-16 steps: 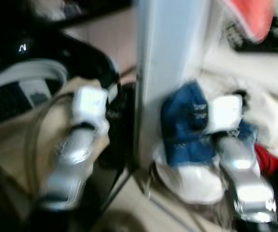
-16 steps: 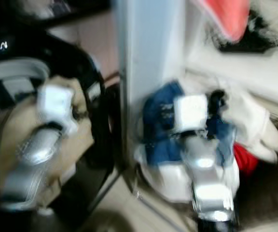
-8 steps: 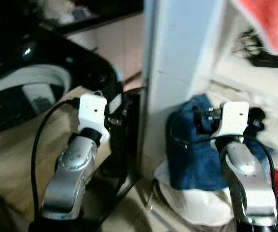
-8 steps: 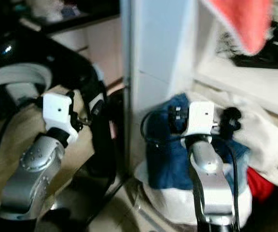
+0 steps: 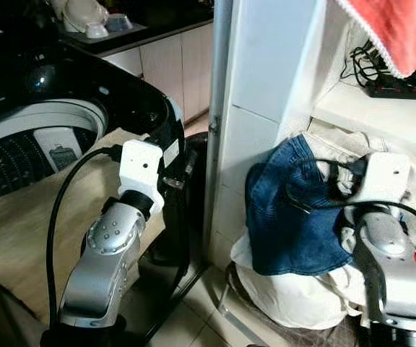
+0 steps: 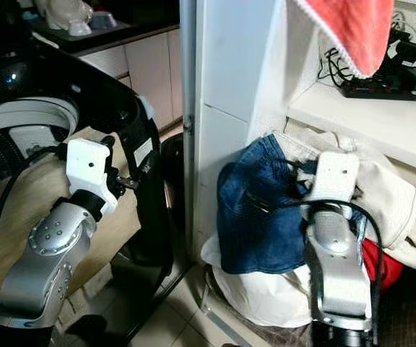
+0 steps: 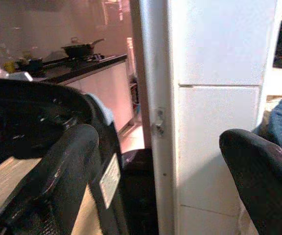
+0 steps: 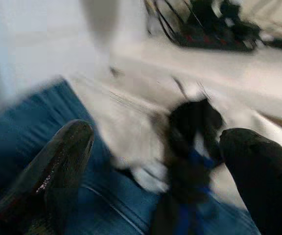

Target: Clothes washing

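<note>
The right hand [image 8: 151, 161], fingers [image 8: 65, 161] spread wide, hangs over the blue jeans [image 5: 295, 210] topping the laundry heap [image 5: 295, 293], apparently to pick them. The left hand [image 7: 165, 161], also apart, waits beside the open washing machine [image 5: 42, 137] behind.

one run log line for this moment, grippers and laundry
task: clothes washing | left gripper: open, empty, beside washing machine | right gripper: open, over blue jeans atop laundry pile | nothing held
</note>
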Tool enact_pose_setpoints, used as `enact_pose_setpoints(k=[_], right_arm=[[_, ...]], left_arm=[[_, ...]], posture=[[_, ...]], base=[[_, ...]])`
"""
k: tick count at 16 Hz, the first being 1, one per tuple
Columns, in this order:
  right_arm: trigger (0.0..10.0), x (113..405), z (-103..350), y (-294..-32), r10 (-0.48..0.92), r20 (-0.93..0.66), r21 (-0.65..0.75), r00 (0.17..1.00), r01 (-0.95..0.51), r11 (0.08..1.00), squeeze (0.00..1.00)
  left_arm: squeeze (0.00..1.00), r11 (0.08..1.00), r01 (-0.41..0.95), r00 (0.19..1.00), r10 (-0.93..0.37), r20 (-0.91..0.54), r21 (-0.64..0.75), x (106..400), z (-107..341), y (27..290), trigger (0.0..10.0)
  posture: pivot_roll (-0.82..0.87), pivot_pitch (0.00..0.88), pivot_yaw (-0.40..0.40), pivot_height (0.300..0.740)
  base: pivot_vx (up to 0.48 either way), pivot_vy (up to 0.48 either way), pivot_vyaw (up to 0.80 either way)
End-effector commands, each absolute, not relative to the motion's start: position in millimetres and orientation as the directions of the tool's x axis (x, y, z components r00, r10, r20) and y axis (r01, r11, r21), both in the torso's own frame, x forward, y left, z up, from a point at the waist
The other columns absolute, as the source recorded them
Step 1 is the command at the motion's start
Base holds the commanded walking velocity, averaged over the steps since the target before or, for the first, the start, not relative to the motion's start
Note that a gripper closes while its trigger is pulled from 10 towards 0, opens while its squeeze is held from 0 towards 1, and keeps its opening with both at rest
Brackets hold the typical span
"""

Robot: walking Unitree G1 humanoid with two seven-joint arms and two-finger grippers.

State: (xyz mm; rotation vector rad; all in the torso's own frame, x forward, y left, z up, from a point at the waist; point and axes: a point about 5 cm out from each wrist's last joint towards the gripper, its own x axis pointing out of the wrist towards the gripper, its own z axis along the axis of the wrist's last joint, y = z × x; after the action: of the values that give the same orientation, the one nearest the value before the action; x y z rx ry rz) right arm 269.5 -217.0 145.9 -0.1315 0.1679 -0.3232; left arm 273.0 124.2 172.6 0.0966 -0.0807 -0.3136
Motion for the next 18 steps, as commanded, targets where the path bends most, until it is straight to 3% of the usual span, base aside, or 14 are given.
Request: enact_pose_setpoints(k=[1, 5, 6, 7, 10, 12, 18], right_arm=[[10.0, 270, 138, -226, -0.357, -0.187, -0.184, 0.915, 0.324, 0.928, 1.00], [10.0, 272, 119, -253, -0.407, -0.223, -0.207, 0.886, 0.365, 0.908, 1.00], [10.0, 272, 117, -259, -0.419, -0.229, -0.199, 0.879, 0.379, 0.904, 0.44], [10.0, 272, 112, -267, -0.432, -0.252, -0.175, 0.866, 0.398, 0.900, 0.00], [10.0, 275, 100, -276, -0.393, -0.287, -0.085, 0.874, 0.386, 0.919, 0.00], [0.0, 279, 99, -278, -0.369, -0.281, -0.036, 0.886, 0.375, 0.926, 0.00], [0.0, 281, 93, -279, -0.334, -0.270, -0.001, 0.903, 0.346, 0.938, 0.00]], left_arm=[[0.00, 0.929, 0.356, 0.929, -0.363, 0.066, 0.105, 275, 174, 119, 10.0], [0.00, 0.811, 0.578, 0.810, -0.583, 0.053, 0.094, 263, 174, 99, 10.0], [0.00, 0.788, 0.610, 0.786, -0.615, 0.055, 0.085, 260, 174, 96, 10.0], [0.00, 0.759, 0.646, 0.758, -0.651, 0.050, 0.083, 256, 173, 94, 10.0], [0.00, 0.721, 0.684, 0.723, -0.690, 0.031, 0.110, 253, 170, 94, 10.0], [0.00, 0.716, 0.689, 0.718, -0.695, 0.025, 0.115, 253, 170, 97, 10.0], [0.00, 0.709, 0.694, 0.713, -0.701, 0.019, 0.125, 252, 169, 98, 10.0]], posture=[[-0.05, 0.000, 0.006, 0.740], [-0.05, 0.000, 0.009, 0.740], [-0.05, 0.000, 0.009, 0.740], [-0.05, 0.000, 0.010, 0.740], [-0.04, 0.000, 0.005, 0.740], [-0.04, 0.000, 0.005, 0.740], [-0.04, 0.000, 0.007, 0.740]], base=[[0.000, 0.000, 0.00], [0.000, 0.000, 0.00], [0.000, 0.000, 0.00], [0.000, 0.000, 0.00], [0.000, 0.000, 0.00], [0.000, 0.000, 0.00], [0.000, 0.000, 0.00]])
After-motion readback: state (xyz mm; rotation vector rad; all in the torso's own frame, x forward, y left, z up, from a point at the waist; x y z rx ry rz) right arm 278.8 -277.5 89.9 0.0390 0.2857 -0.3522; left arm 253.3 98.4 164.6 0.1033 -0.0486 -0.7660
